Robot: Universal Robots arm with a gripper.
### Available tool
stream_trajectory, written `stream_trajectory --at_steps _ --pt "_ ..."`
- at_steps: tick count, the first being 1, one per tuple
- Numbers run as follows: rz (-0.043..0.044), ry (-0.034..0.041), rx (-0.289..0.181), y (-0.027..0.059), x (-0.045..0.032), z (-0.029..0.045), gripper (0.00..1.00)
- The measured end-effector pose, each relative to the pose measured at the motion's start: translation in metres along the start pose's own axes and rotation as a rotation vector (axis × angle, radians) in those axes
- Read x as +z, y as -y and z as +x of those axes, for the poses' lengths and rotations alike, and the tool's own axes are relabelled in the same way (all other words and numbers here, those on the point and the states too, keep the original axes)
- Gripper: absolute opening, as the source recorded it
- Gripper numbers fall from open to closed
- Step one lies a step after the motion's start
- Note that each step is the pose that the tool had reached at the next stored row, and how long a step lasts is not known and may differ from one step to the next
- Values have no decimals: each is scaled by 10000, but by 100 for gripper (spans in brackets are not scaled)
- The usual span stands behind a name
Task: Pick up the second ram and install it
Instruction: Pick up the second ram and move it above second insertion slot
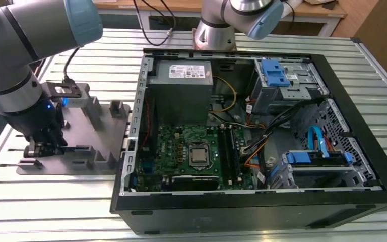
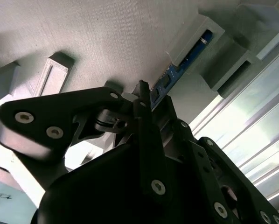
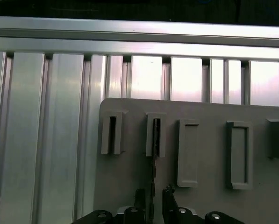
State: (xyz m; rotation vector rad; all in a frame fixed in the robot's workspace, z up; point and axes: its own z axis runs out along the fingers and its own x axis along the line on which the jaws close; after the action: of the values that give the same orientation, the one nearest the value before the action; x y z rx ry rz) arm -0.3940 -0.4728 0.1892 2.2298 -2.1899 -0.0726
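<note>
Where the arm (image 1: 18, 85) stands: low over a grey moulded plastic tray (image 1: 79, 169) with upright slotted posts, on the exterior view's left, well apart from the computer.
Second ram: a thin, long, dark blue-green memory stick (image 2: 179, 67) stands on edge in one slotted post of the tray, and its free end reaches out between the fingers.
Fingers: the black metal fingers (image 3: 140, 198) are spread, one on each side of the stick. The first wrist view shows a sliver of gap on both sides, so I judge nothing is pinched yet.
Neighbouring post: the slotted post (image 3: 111, 135) just beside it looks empty.
Step in hand: the pick, at the grasp itself (the stick is not yet out of the tray and the install is not begun).
What the move calls for: a square pinch on the flat faces, then a pull straight along the slot, since a skewed pull could jam the board against the post.
Computer: a black metal tower case (image 1: 247, 214) lies open on its side on the exterior view's right. Inside is a green motherboard (image 1: 180, 141) with long black plastic sockets (image 1: 229, 146).
Counter: a ribbed aluminium counter (image 1: 59, 212) carries both the tray and the case.
Room: black cables (image 1: 146, 25) hang at the far side, by a brown wooden bench (image 1: 314, 7).
</note>
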Motion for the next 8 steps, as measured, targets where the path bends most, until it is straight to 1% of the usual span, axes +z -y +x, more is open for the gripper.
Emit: stream_trajectory --at_steps 2,4,8 --pt "0 1 8 0 0 0 26" --pt "1 1 15 0 0 0 13" --pt "0 2 31 0 0 0 11"
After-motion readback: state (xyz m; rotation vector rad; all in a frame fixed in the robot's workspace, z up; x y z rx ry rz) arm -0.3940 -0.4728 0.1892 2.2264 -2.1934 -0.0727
